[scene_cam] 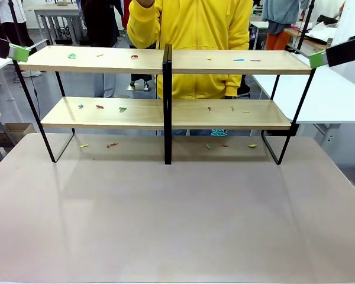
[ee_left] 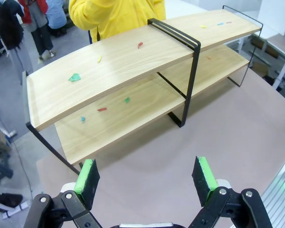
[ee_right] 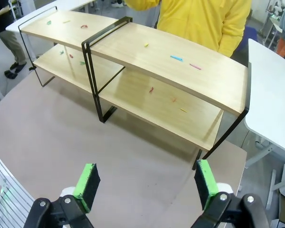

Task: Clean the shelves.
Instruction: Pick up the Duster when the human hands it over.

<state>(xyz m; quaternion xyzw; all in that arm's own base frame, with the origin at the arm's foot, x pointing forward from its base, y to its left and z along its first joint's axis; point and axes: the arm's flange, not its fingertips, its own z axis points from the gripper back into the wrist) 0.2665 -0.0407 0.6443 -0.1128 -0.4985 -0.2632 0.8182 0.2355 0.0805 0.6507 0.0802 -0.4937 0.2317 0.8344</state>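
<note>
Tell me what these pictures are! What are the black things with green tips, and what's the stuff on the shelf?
Those are a robot's two hands, called grippers. The green tips are pads for pinching things. One picture comes from a camera between the robot's arms. It looks across the grey-brown table at a person in a yellow top. The other two come from cameras on the robot's wrists, so you look along the left gripper and the right gripper. Both are wide open and hold nothing. On the table stand the shelves: two units side by side, each with two wooden boards on a thin black frame. Little coloured scraps lie on all four boards, and a few on the table underneath. That's the mess to clean.
</note>
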